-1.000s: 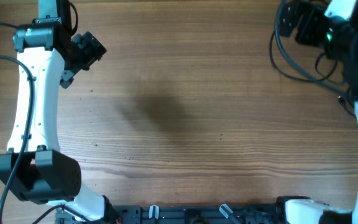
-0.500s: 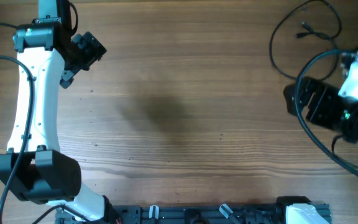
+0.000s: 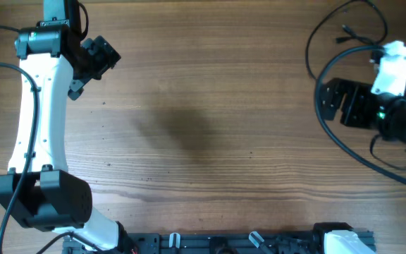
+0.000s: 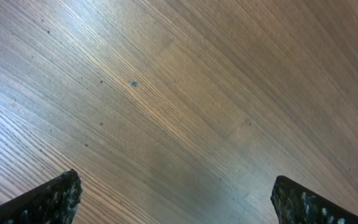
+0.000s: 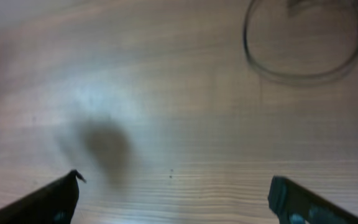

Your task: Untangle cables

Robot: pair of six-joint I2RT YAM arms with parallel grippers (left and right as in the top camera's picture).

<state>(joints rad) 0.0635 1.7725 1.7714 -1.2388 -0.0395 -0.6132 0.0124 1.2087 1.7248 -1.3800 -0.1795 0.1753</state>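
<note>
The cables (image 3: 314, 37) are thin black cords looped at the table's far right, with a small plug (image 3: 345, 30) inside the loop. In the right wrist view one cable loop (image 5: 272, 73) lies blurred at the top right, ahead of the fingers. My right gripper (image 3: 332, 102) is open and empty, below the loop and apart from it; its fingertips (image 5: 176, 182) frame bare wood. My left gripper (image 3: 106, 56) is at the far left, far from the cables. It is open and empty over bare wood (image 4: 176, 182).
A thicker black wire (image 3: 321, 116) from the right arm curves around the right gripper and runs to the right edge. The arm bases and a black rail (image 3: 217, 243) line the front edge. The wooden table (image 3: 203, 127) lies between the arms.
The right arm swung from the far right corner down toward the front, then back up a little. The cable loop it covered now shows. The left arm has not moved.
</note>
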